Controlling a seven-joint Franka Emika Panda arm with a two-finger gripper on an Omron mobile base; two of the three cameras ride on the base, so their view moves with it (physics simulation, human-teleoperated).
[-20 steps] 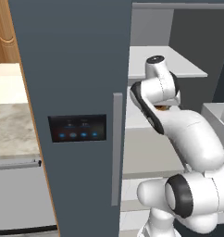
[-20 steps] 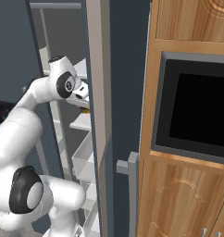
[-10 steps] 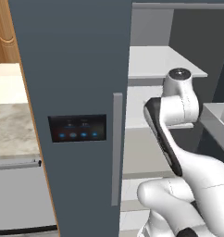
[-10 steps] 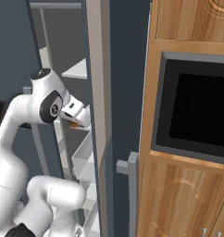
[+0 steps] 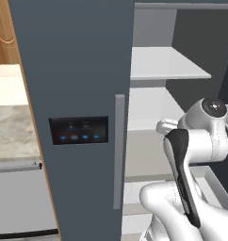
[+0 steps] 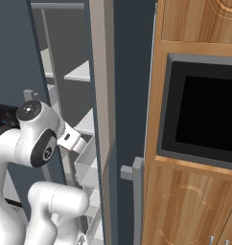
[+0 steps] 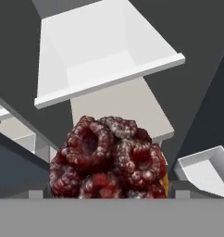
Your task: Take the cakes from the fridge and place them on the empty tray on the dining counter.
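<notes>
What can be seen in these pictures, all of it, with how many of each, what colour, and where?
fridge: one, dark slate-grey, its closed left door in front, the right side open.
control panel: one, black with blue lights, on the closed door.
door handle: one, grey, upright, at the closed door's edge.
shelves: several, white, inside the fridge.
drawers: two, white, inside the fridge, seen from the hand.
cake: one, dark red, topped with raspberries, close before the hand camera.
wall oven: one, black, set in a wooden cabinet right of the fridge.
counter: one, grey marble, left of the fridge.
robot arm: one, white with dark joints, in front of the fridge.
</notes>
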